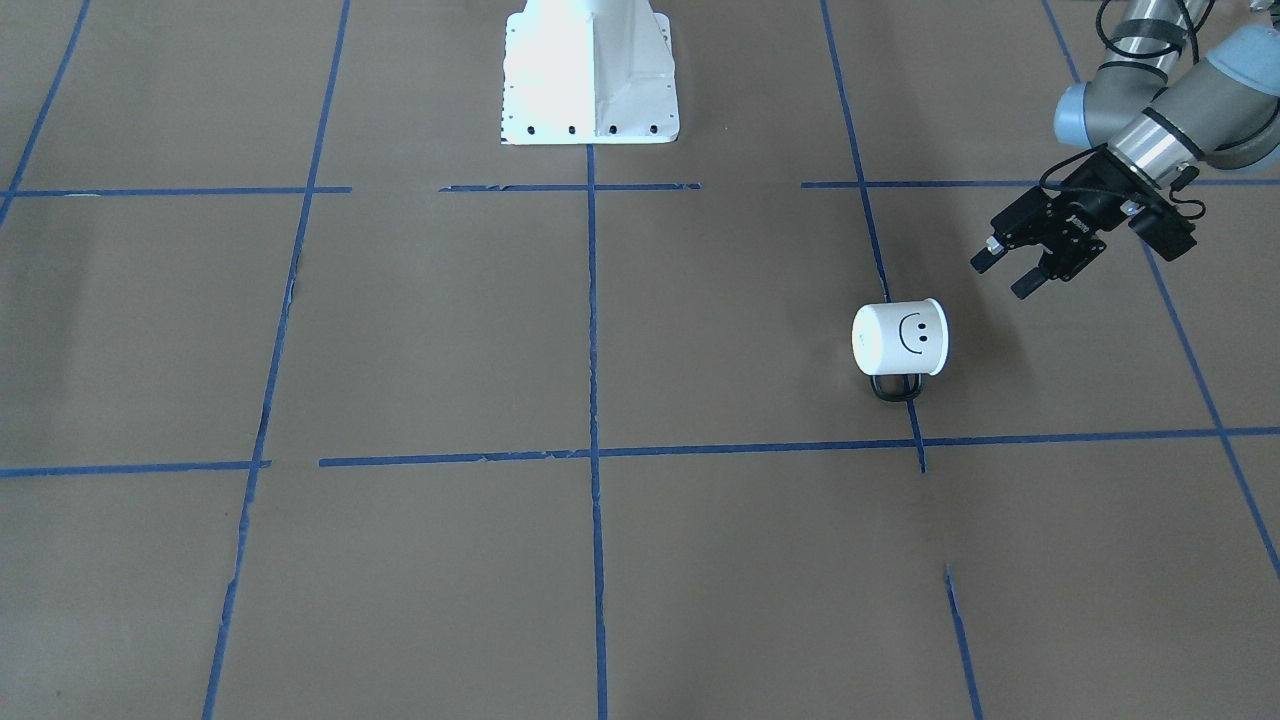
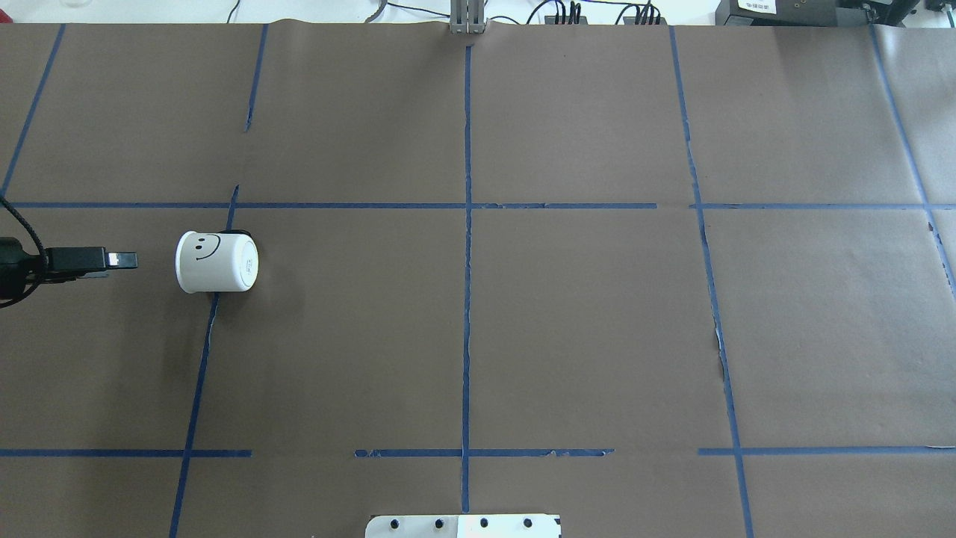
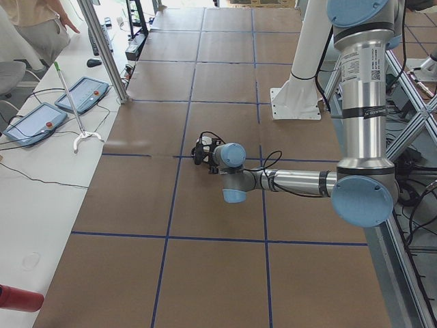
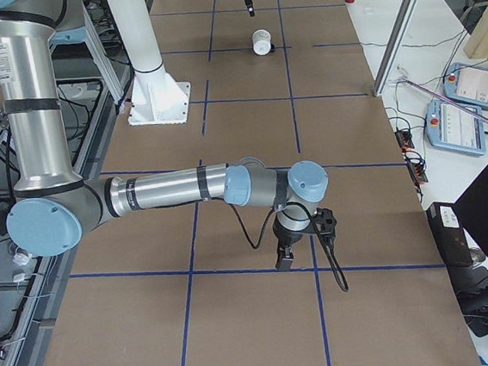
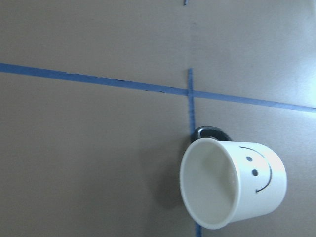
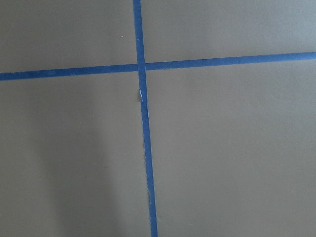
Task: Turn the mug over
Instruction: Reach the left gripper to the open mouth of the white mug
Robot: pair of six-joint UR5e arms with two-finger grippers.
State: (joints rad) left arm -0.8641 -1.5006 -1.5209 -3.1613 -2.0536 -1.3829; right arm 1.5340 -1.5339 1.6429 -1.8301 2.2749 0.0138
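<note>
Okay, biggest first: the counter (image 1: 400, 330) is flat brown paper crossed by blue tape lines (image 1: 592, 300). It looks smooth, so we judge that a nudged thing would slide or roll freely on it.

The right fingers (image 4: 284, 257) point down well above the counter, well apart from the mug. They are open. Their wrist camera shows only paper and tape, so we see little risk from that side.

The mug (image 1: 900, 338) lies on its side just ahead of the left fingers (image 1: 1030, 282), not touching them. Its mouth faces them and its base faces away. The left fingers are spread apart and hold nothing.

Main risks as we judge them:
- A finger tip hits the rim (image 5: 207, 185) instead of entering the mouth, and the mug gets shoved further ahead of the fingers.
- The round body rolls sideways out from between the fingers before they close.
- A pinch on the thin, glossy wall slips, or the mug swings as it tilts upright.
- The mug is let go while tilted and topples back onto its side.

The handle (image 1: 897, 388) sits low to one side of the fingers' line. It may block rolling that way, or snag a finger that comes in off-centre.
</note>
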